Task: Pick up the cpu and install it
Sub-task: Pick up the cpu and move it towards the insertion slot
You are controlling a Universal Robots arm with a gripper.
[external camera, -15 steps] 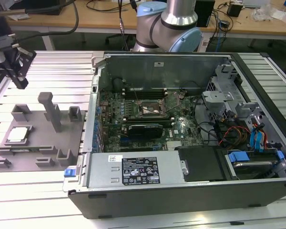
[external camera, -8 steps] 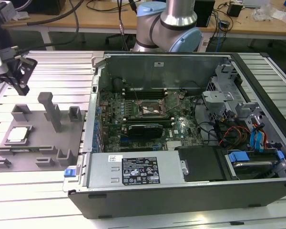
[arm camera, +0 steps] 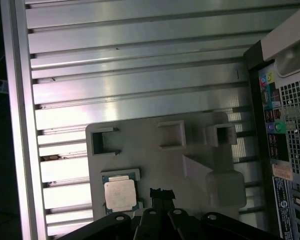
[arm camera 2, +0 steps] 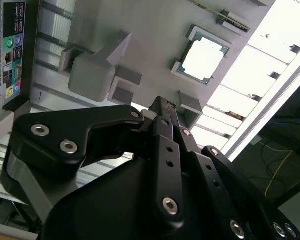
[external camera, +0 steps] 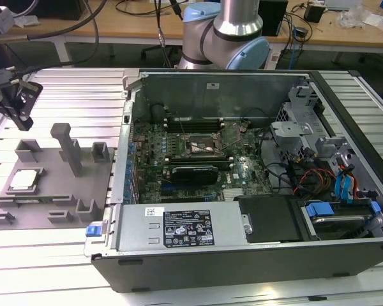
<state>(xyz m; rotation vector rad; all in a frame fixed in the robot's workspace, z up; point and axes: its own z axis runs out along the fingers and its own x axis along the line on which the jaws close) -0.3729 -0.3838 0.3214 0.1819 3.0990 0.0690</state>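
The cpu (external camera: 23, 180), a small square chip with a silvery top, lies flat in a recess of the grey fixture plate (external camera: 54, 194) at the exterior view's left. Both wrist views show it too: the cpu (arm camera 2: 202, 60) and the cpu (arm camera: 120, 195) rest in a pale-rimmed pocket. My black gripper (external camera: 20, 120) hangs above the far left of the table, higher than the plate and apart from the chip. Its fingers (arm camera: 158, 194) stand close together with nothing between them, and the gripper (arm camera 2: 162, 105) tip points at the plate beside the chip. The dark socket (external camera: 207, 145) sits on the motherboard inside the case.
An open computer case (external camera: 242, 255) takes up the middle and right of the ribbed aluminium table (external camera: 70, 89). Grey blocks and a tall post (external camera: 69, 148) rise from the fixture plate near the chip. The arm's base (external camera: 226, 32) stands behind the case.
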